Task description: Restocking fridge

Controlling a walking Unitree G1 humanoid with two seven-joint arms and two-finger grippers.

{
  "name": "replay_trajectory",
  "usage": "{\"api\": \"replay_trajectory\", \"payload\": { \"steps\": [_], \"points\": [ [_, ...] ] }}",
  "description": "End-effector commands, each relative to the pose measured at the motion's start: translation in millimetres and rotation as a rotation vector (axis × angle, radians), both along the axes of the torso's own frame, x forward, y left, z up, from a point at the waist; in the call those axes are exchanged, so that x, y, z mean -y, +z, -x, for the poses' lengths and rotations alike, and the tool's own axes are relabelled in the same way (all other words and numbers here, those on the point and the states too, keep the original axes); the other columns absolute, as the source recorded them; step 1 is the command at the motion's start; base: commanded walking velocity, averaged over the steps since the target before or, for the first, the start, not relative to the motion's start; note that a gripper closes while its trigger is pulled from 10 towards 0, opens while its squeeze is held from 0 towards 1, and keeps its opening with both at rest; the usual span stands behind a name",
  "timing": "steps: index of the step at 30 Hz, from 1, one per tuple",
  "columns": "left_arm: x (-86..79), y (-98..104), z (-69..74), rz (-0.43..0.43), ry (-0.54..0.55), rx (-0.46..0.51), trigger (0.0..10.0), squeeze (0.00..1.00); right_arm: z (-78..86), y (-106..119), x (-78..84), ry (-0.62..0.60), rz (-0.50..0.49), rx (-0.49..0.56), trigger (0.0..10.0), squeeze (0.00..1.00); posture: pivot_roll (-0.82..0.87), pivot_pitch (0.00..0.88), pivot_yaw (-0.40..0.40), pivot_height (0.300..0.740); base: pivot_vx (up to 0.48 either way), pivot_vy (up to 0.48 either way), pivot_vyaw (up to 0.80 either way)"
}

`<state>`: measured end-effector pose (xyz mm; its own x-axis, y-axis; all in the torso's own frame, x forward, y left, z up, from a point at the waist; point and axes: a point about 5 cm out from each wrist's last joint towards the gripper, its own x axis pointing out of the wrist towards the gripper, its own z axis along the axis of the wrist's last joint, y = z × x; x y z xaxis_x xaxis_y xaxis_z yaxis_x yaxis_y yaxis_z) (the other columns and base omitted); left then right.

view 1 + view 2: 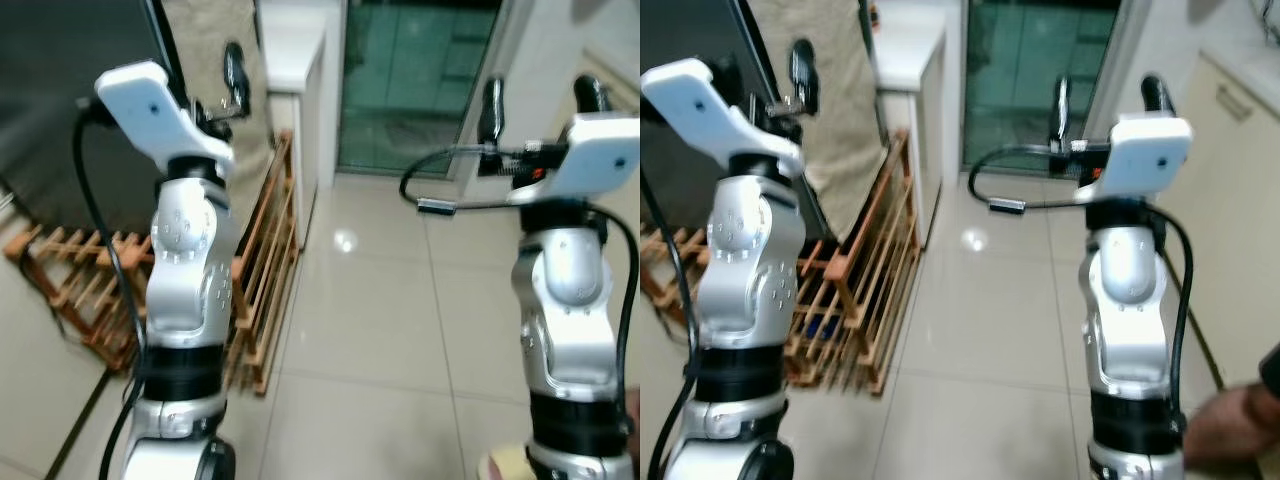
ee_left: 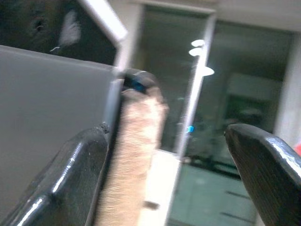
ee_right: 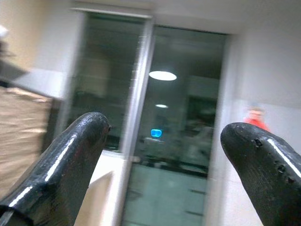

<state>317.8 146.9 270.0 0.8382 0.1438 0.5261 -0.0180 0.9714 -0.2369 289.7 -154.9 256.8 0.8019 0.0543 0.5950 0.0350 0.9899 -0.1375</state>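
A tall dark grey panel (image 1: pixel 70 110), possibly the fridge, stands at the left, and its side shows in the left wrist view (image 2: pixel 51 122). A beige cloth (image 1: pixel 205 40) hangs by its edge. Both silver arms are raised in front of me. My left gripper (image 2: pixel 164 179) is held up near the dark panel and the cloth, open, with nothing between its fingers. My right gripper (image 1: pixel 1107 98) is up at the right, facing a glass door (image 1: pixel 415 80); it is open and empty too (image 3: pixel 162 160).
A wooden rack (image 1: pixel 265 280) stands low on the left by a white counter (image 1: pixel 295 60). Pale floor tiles (image 1: pixel 370 330) run ahead to the glass door. Beige cabinets (image 1: pixel 1240 130) line the right. A person's hand (image 1: pixel 1230 420) is at the lower right.
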Motion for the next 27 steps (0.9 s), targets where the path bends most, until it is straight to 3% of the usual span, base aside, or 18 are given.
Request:
{"api": "replay_trajectory", "payload": {
  "steps": [1, 6, 11, 14, 20, 27],
  "points": [
    [4.5, 3.7, -1.3, -0.003, -0.006, 0.000, 10.0, 0.00, 0.8, 2.8, 3.3, -0.008, 0.004, 0.012, 10.0, 0.15, -0.12, 0.000, -0.005, 0.740, 0.454, 0.000, 0.00],
    [6.0, 3.5, -1.8, 0.001, -0.022, -0.001, 10.0, 0.00, 0.6, 0.2, 2.6, -0.005, 0.004, 0.000, 10.0, 0.15, -0.12, 0.000, -0.003, 0.740, 0.445, 0.000, 0.00],
    [7.1, 3.4, -3.8, -0.019, -0.034, -0.008, 10.0, 0.00, -0.5, -7.2, 4.0, 0.002, -0.016, -0.042, 10.0, 0.15, -0.12, 0.000, -0.002, 0.740, 0.000, 0.000, 0.00],
    [-7.3, -6.4, -16.7, -0.019, 0.049, -0.108, 10.0, 0.00, -5.5, -28.7, 9.3, 0.035, -0.088, -0.172, 10.0, 0.15, -0.12, 0.000, 0.000, 0.740, 0.000, 0.000, 0.00],
    [-33.4, -30.9, -32.0, 0.013, 0.171, -0.252, 10.0, 0.00, -4.3, -54.8, 11.4, 0.063, -0.141, -0.307, 10.0, 0.14, -0.13, 0.000, 0.009, 0.740, 0.000, 0.000, 0.00],
    [-28.9, -43.8, -34.4, 0.022, 0.149, -0.296, 10.0, 0.00, 2.0, -65.3, 14.6, 0.053, -0.150, -0.351, 10.0, 0.15, -0.15, 0.000, 0.010, 0.740, 0.000, 0.000, 0.27]
  ]
}}
